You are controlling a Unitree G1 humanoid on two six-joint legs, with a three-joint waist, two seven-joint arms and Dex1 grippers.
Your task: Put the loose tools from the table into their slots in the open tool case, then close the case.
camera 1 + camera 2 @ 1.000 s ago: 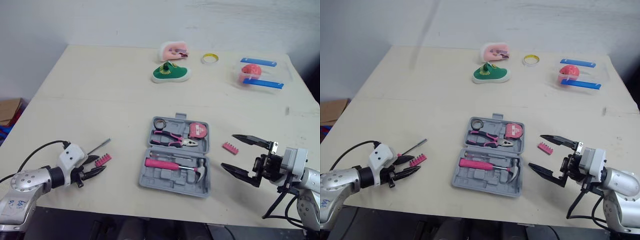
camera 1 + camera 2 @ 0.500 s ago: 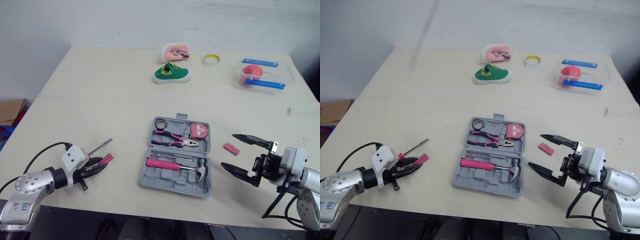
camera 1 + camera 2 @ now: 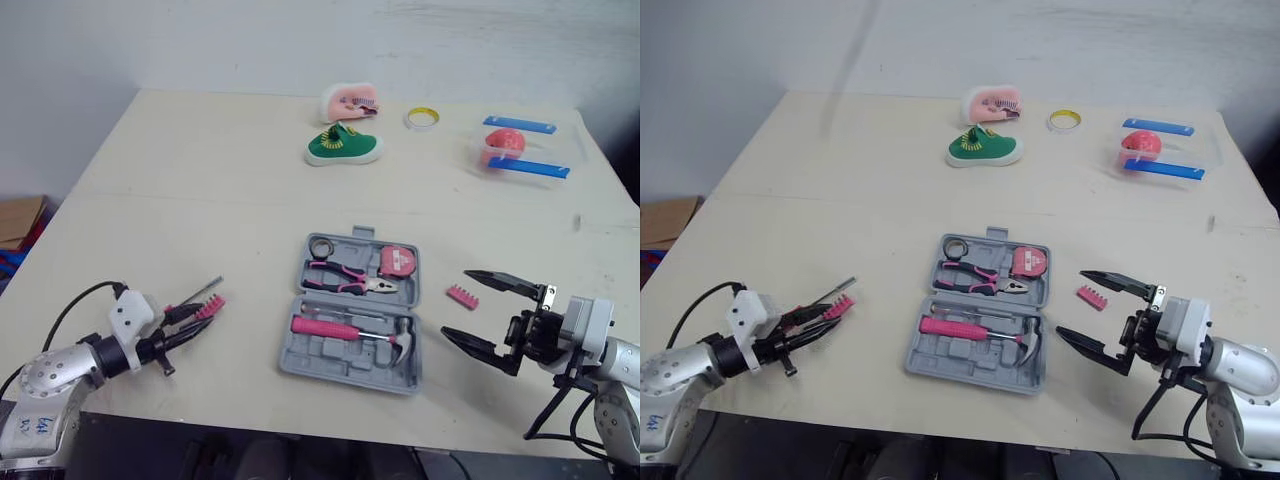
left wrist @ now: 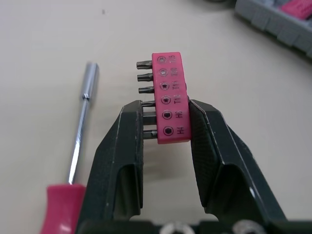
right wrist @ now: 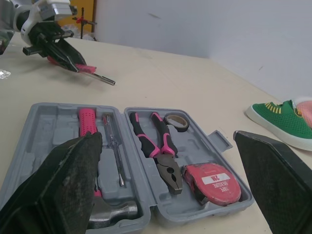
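Because only the near end of the bit strip was pinched by the left gripper, by the table's front left edge, the strip could be levered out of the pads and dropped on the way to the case. The screwdriver, lying just beside it, could be knocked and rolled off. At the right, a second strip lay near the widely spread right gripper and could be swept aside. Farther in, the seated hammer and pliers could be fouled
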